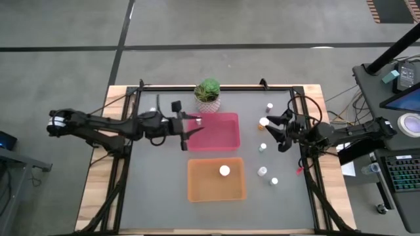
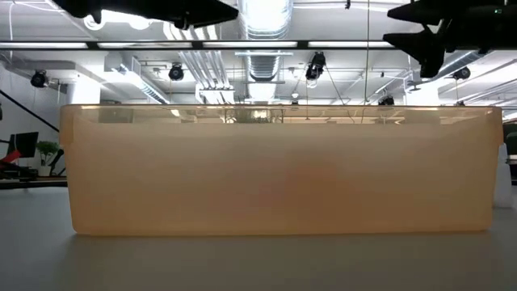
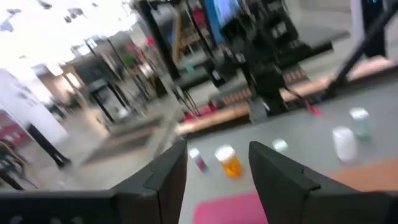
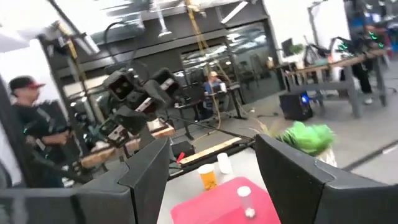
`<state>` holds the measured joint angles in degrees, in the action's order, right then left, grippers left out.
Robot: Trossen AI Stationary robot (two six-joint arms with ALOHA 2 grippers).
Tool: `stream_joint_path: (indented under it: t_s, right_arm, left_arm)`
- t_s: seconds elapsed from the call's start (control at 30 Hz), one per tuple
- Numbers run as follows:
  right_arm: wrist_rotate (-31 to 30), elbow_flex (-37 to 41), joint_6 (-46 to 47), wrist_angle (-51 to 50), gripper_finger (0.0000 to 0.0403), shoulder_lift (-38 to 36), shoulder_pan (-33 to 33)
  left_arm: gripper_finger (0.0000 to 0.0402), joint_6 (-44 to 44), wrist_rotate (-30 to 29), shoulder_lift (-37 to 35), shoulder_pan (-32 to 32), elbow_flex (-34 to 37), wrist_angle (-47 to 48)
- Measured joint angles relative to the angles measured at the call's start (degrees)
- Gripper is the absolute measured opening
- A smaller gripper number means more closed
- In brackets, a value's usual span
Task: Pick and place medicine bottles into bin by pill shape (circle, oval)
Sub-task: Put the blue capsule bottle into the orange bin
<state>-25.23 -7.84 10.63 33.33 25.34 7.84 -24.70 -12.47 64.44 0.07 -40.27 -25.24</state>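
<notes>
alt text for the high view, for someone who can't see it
Overhead view of a dark table: the left gripper is open over a pink tray, the right gripper open among loose medicine bottles, and one bottle sits in an orange tray.

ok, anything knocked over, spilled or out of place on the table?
Nothing stands out. The pink tray and orange tray sit square, one bottle stands in the orange tray, loose bottles right of them look upright. Left gripper and right gripper hover open.

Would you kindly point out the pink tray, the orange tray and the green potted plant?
pink tray [image 1: 226, 139], high view, bare floor.
orange tray [image 1: 203, 187], high view, bare floor.
green potted plant [image 1: 208, 88], high view, leaves.
</notes>
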Motion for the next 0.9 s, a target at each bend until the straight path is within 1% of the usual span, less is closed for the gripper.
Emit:
stream_joint_path:
  t_s: [0.13,0.2,0.27,0.37,0.43,0.5,0.57,0.6,0.7,0.8,0.9]
  right_arm:
    - [-3.20,-0.22,5.37,-0.18,0.0228,1.09,0.00]
    - [-5.93,-1.33,8.32,-0.28,0.0228,2.18,0.00]
    - [-7.97,-2.86,9.64,-1.05,0.0228,3.80,0.00]
    - [-10.31,-7.29,9.94,-5.72,0.0228,7.05,0.00]
    - [-13.00,-11.39,9.94,-11.14,0.0228,9.76,0.00]
    - [-17.18,-15.98,10.03,-17.47,0.0228,12.81,0.00]
    - [-21.25,-20.97,11.33,-24.55,0.0228,15.59,-0.05]
    - [-22.31,-23.49,12.40,-28.51,0.0228,17.05,-0.31]
    - [-22.21,-30.89,15.87,-41.42,0.0228,21.32,-2.09]
    - [-22.37,-38.67,19.73,-52.50,0.0228,25.27,-5.36]
    - [-19.68,-45.14,21.25,-62.35,0.0228,29.53,-9.61]
  left_arm:
    - [0.0157,-1.50,-0.08,-1.05,1.11,2.42,-5.11]
    - [0.0158,-1.69,-0.11,-1.07,1.64,3.77,-7.39]
    - [0.0158,-1.68,-0.14,-1.07,2.22,4.57,-7.81]
    - [0.0158,-1.33,-0.43,-0.47,2.56,5.51,-7.79]
    - [0.0158,-1.34,-0.47,-0.02,2.54,6.14,-7.84]
    - [0.0158,-1.32,-0.46,0.03,2.50,6.63,-8.32]
    - [0.0158,-1.34,-0.46,-0.17,2.50,6.72,-9.61]
    - [0.0158,-1.30,-0.46,-0.58,2.50,6.73,-9.73]
    - [0.0158,-1.41,-0.48,-1.96,2.50,7.01,-9.82]
    - [0.0157,-2.06,-0.47,-3.03,2.53,7.30,-9.78]
    - [0.0157,-2.68,-0.48,-4.44,2.56,7.85,-9.78]
